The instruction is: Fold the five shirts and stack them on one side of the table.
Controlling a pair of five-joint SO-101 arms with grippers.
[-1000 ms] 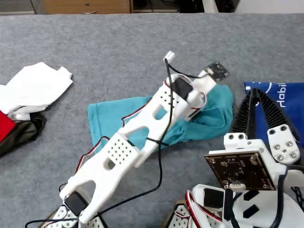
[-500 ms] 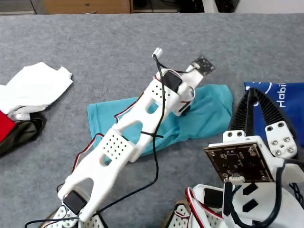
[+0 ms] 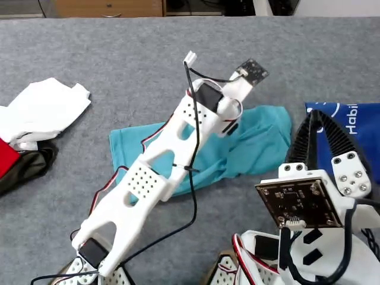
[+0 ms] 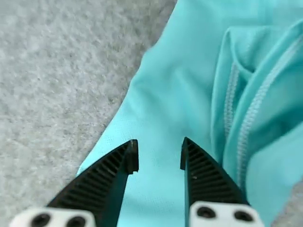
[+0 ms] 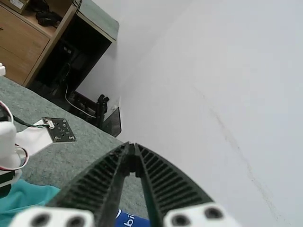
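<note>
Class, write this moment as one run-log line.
left gripper: open, over teal shirt | right gripper: shut, empty | teal shirt: rumpled, unstacked

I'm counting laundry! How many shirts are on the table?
5: white shirt, red shirt and dark shirt piled far left; teal shirt in the middle; blue shirt far right.

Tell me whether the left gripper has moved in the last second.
Yes. The left gripper shifted away from the blue shirt, toward the far table edge.
</note>
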